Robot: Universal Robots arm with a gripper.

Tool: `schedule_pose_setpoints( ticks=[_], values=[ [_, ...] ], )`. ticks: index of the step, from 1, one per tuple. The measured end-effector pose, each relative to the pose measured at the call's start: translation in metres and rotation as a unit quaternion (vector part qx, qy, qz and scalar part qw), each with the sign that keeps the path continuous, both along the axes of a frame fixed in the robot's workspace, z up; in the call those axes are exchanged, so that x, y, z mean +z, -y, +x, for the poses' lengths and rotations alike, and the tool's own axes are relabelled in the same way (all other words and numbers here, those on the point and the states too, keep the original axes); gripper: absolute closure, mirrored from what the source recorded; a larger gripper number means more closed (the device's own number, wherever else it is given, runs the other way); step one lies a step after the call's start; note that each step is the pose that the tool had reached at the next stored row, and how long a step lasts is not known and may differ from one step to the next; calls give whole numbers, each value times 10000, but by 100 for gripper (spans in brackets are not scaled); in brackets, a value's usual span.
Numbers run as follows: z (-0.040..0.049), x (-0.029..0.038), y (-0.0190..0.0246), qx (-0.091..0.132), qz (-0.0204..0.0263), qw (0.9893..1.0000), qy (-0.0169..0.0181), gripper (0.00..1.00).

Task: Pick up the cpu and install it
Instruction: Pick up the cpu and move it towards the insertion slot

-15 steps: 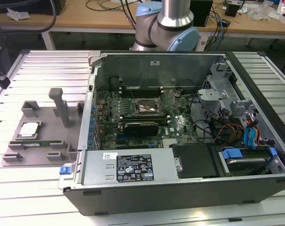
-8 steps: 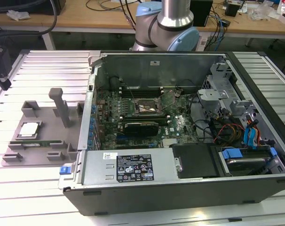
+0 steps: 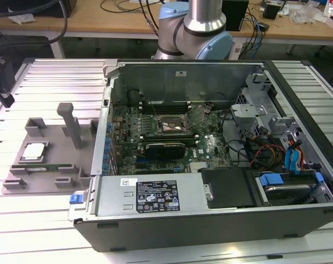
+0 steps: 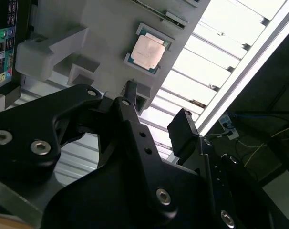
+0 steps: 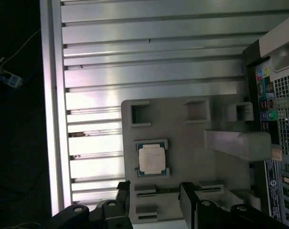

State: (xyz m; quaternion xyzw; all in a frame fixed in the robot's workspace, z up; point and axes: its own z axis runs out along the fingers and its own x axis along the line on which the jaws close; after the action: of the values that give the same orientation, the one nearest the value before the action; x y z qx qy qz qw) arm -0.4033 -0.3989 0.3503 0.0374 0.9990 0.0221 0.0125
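Observation:
The cpu (image 3: 34, 151) is a small square chip with a pale metal top. It lies flat in a pocket of the grey plastic tray (image 3: 56, 137), at the exterior view's left of the open computer case. Both wrist views show it from above, cpu (image 5: 151, 159) and cpu (image 4: 148, 51). My gripper (image 5: 156, 195) hangs above the tray's edge near the chip, open, with nothing between its black fingers (image 5: 124, 191). In the second wrist view the gripper (image 4: 156, 112) stands apart from the chip. The arm's dark end piece (image 3: 1, 77) sits at the exterior view's left edge.
The open case (image 3: 210, 143) holds a motherboard with a bare socket (image 3: 175, 125) and its raised load plate (image 3: 196, 115). A black graphics card (image 3: 164, 148) lies in front of the socket. A grey post (image 3: 70, 124) rises from the tray. Everything rests on a ribbed aluminium table (image 3: 56, 77).

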Motion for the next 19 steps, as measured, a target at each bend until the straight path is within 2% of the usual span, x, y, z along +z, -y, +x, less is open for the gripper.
schedule_pose_setpoints(
  ticks=[4,19],
  values=[
    [0,-15,0,0,0,10000,0,46],
    [0,-141,0,0,0,10000,0,46]
  ],
)
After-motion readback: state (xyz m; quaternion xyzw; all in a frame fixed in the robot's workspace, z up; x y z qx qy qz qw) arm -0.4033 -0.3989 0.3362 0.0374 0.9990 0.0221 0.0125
